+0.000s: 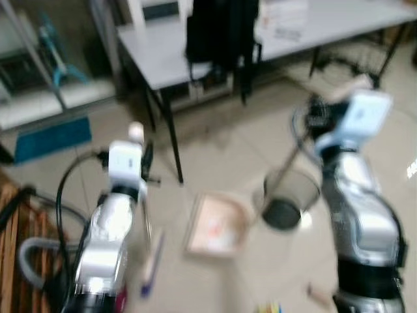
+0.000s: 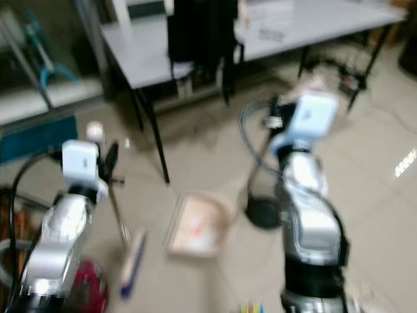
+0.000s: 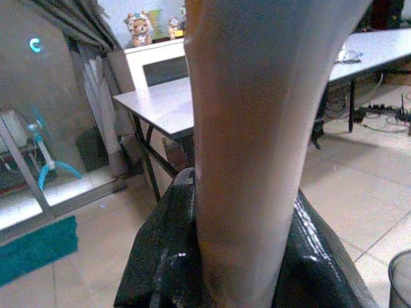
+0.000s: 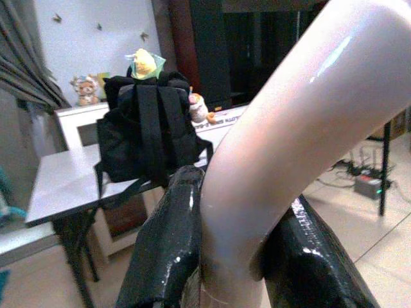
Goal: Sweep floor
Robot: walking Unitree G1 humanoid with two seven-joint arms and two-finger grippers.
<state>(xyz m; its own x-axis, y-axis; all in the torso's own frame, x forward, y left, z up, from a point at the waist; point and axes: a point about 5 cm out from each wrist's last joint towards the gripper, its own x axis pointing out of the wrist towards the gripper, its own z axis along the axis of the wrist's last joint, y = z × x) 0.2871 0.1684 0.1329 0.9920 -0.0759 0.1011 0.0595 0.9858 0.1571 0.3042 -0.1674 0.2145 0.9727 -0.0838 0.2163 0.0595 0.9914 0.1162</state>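
Gripping on both sides: left hand (image 3: 212,256) clenched around the pale upper handle of the broom (image 1: 151,257), black fingers (image 3: 160,256) pressing either flank of the shaft; right hand (image 4: 225,256) likewise clamped on the curved pale handle of the dustpan (image 1: 287,207), fingers (image 4: 164,250) wrapping the bend. Reaching down from the left hand, thin broom shaft slanting toward the tiled floor (image 1: 221,150), brush head with a blue edge resting on the tiles just beside the robot's left side. Hanging from the right hand, long thin stem leading down to the pale pink pan sitting on or just above the floor, hard to tell which through the blur. Lying in the dustpan, a little litter. Further out, a grey bench (image 1: 195,45) carrying a black backpack (image 4: 148,128), and a teal mat (image 1: 52,138) by the glass door. Judging the handling: both tools looking light and stiff, smooth glossy handles probably slippery, so holding high on the shaft as now giving reach but little leverage; likely needing a firm squeeze to stop twisting while sweeping.
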